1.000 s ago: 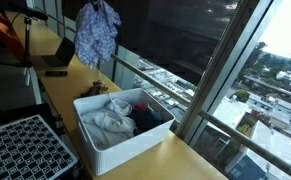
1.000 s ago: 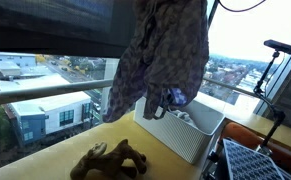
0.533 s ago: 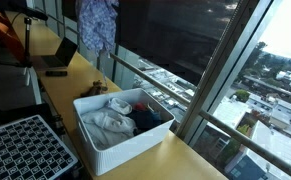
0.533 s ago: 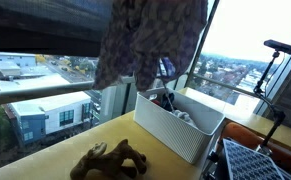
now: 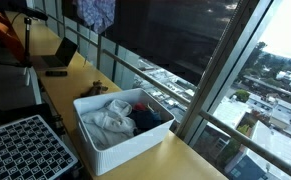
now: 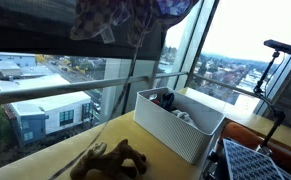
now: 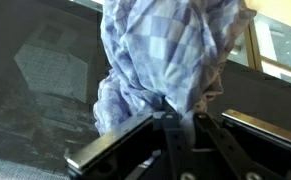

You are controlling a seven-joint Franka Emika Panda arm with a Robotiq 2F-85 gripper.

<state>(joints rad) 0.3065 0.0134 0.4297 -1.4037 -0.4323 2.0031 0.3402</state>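
No legible text, label, brand or number anywhere, perhaps owing to the blurry views

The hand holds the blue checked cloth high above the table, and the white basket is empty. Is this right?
Not quite: the white basket is not empty. In an exterior view clothes lie in it. The hand does hold the blue checked cloth.

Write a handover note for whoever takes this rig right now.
Hand: shut on the blue checked garment, raised high above the yellow table.
White bin: on the table, holding a white garment and a dark garment.
Brown toy animal: on the table beside the bin.
Done: checked garment lifted.
Left: it is not set down yet.
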